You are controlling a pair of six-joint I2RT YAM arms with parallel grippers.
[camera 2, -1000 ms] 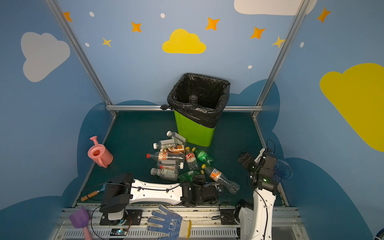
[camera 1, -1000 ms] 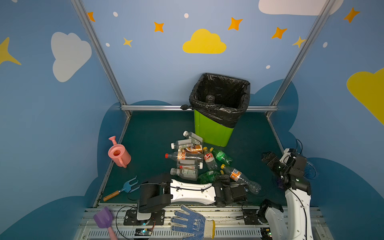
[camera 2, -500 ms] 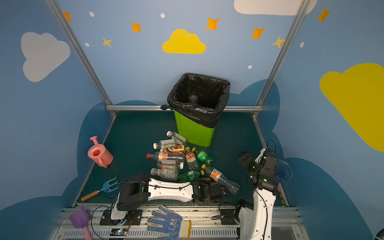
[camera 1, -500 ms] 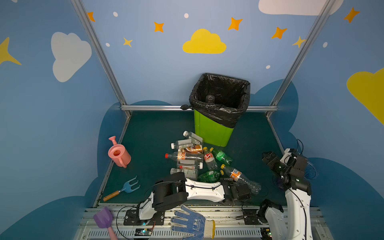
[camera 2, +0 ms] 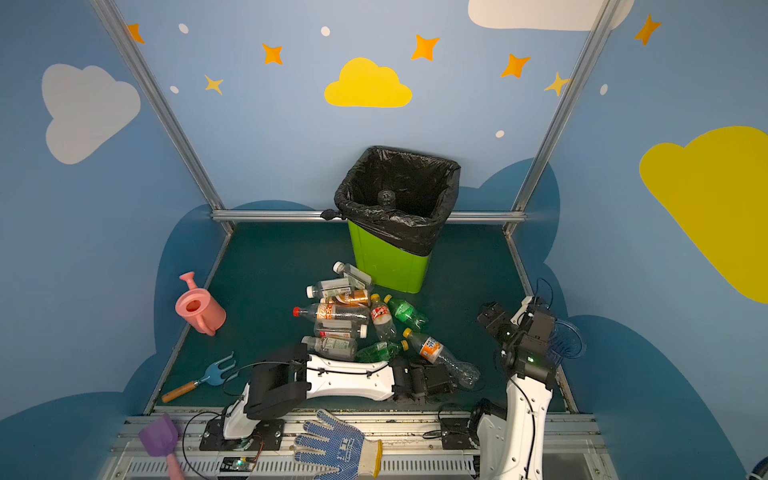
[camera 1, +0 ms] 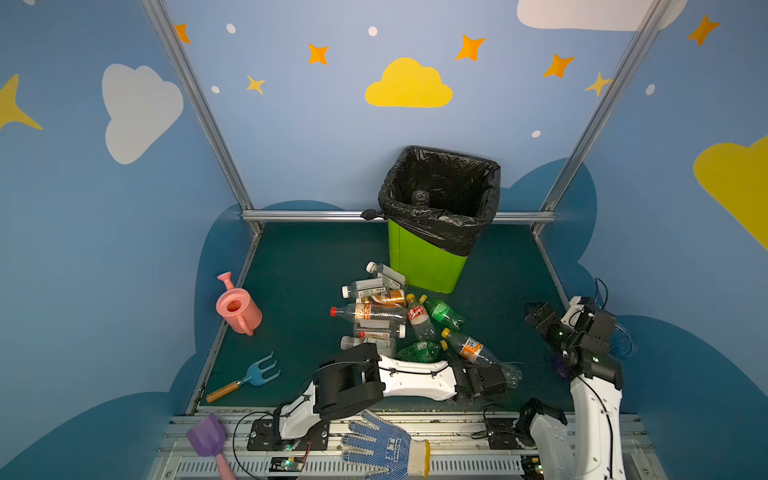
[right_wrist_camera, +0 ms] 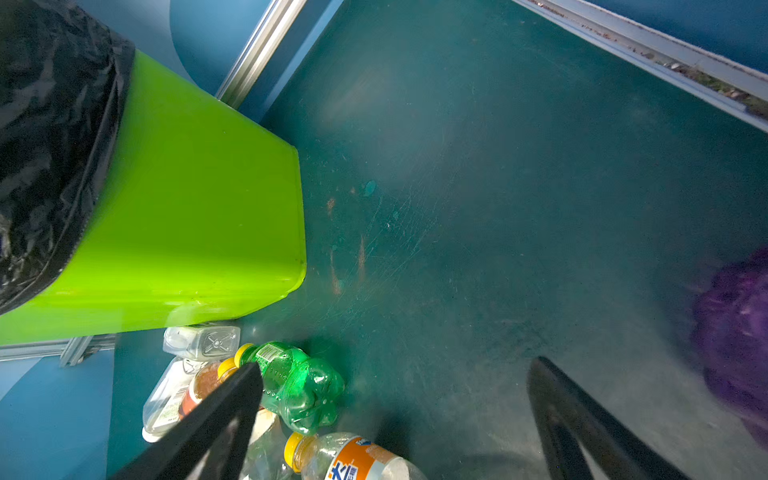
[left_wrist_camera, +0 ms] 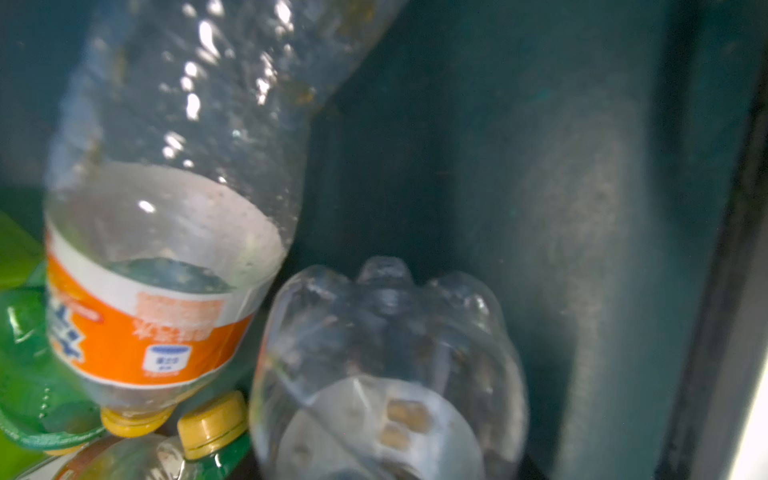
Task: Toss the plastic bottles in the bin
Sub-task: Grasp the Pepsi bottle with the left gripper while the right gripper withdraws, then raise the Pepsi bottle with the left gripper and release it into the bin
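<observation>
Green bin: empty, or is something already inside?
Not empty: in both top views one clear bottle shows against the black bag inside the green bin.

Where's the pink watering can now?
In both top views the watering can stands at the mat's left edge, left of the bottle pile, beyond the fork.

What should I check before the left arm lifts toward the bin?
1. Left gripper closed firmly on the clear bottle: cannot tell; its fingers do not show in the left wrist view.
2. Neighbours free of that bottle: not ok; the orange-label bottle looks pressed against it and might get dragged along.
3. Right gripper open and empty: ok.
4. Bin upright, mouth unblocked: ok.
5. Right arm apart from the left arm: ok in both top views.
</observation>
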